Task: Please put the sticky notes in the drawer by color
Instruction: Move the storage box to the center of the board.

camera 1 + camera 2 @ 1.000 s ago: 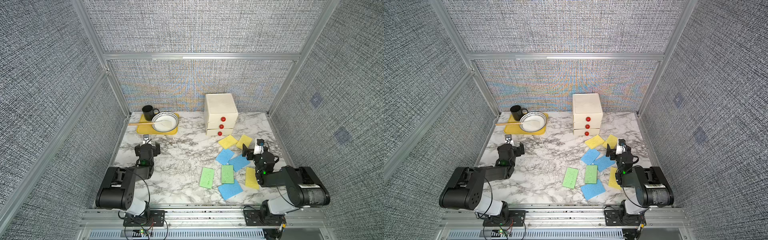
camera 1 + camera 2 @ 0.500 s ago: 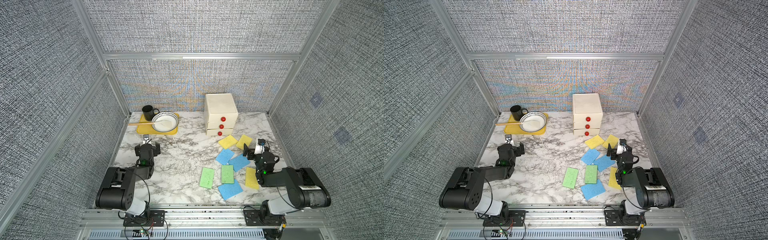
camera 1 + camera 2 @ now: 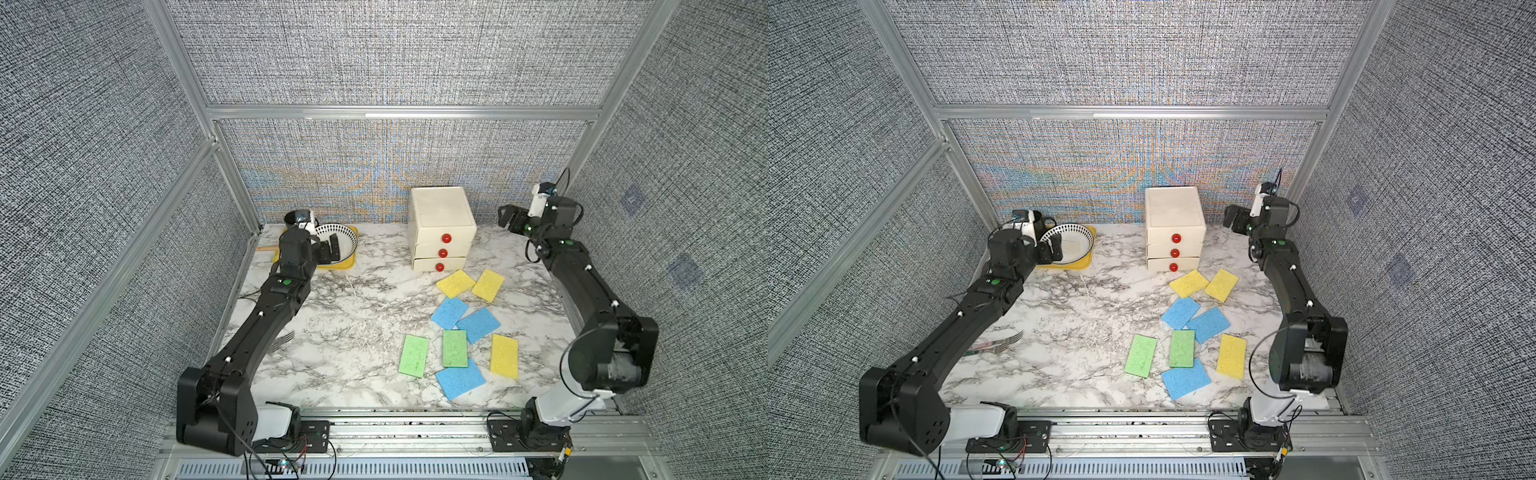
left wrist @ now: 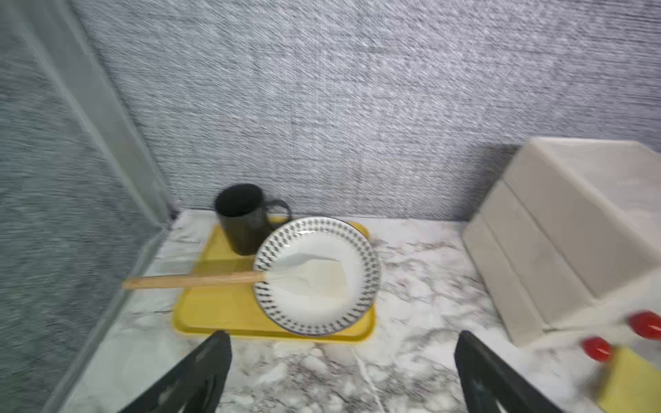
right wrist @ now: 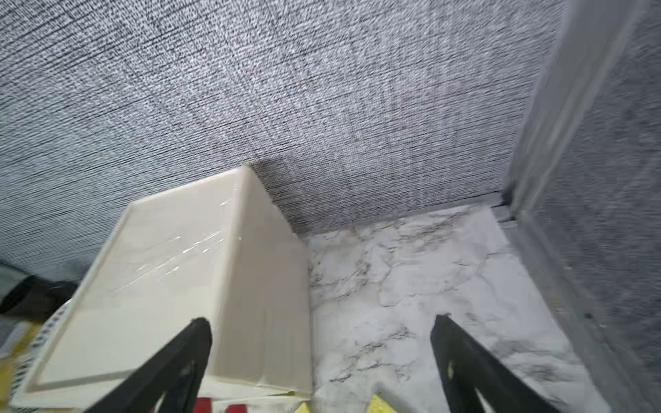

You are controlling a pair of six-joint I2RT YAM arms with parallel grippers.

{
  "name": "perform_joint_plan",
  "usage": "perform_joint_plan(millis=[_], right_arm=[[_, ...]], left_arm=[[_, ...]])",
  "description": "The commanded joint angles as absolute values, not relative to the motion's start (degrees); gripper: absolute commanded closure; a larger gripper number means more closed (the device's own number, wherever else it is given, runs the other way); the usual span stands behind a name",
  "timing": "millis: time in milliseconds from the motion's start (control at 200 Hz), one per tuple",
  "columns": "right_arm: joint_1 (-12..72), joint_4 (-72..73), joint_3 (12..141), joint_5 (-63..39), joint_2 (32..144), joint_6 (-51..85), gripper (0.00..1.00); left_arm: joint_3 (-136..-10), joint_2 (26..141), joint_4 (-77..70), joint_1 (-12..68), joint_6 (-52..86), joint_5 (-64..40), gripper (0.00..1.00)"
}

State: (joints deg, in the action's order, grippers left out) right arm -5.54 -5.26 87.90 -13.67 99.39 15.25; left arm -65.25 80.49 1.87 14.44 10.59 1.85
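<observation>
Right wrist view looks past the right gripper [image 5: 322, 320], jaws spread wide and empty, at the drawer [image 5: 171, 286] standing against the far wall. The left gripper [image 4: 343, 334] is equally spread and empty, hovering by the yellow tray [image 4: 221, 314] at far left.

In both top views the sticky notes [image 3: 455, 283] lie flat on the marble table [image 3: 353, 316], right of centre and on the drawer's near side. All three drawer fronts are shut.

The notes look thin, light and spongy, so they will likely bend. I would pinch one across its narrow width at a free edge. A green note [image 3: 454, 348] overlaps a blue note [image 3: 460, 378], so the isolated ones seem easier. The red knobs [image 3: 443, 252] offer only a small hold.

Two yellow notes lie close before the bottom front and may obstruct it. Open marble fills the centre, and the right wall crowds the right arm.
</observation>
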Motion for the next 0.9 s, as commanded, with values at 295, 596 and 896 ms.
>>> perform_joint_plan(millis=[295, 596, 896], right_arm=[[-5.8, -15.9, 121.8, -45.8, 128.1, 26.0, 0.01], [-1.8, -20.6, 134.3, -45.1, 137.4, 24.4, 0.01], [1.1, -25.1, 133.5, -43.9, 139.1, 18.1, 0.01]], left_arm=[[-110.6, 111.6, 28.6, 21.0, 15.5, -21.2, 0.00], [-135.6, 131.4, 37.3, 26.7, 17.1, -24.0, 0.00], [-134.0, 132.7, 35.0, 29.0, 18.2, -25.1, 0.00]])
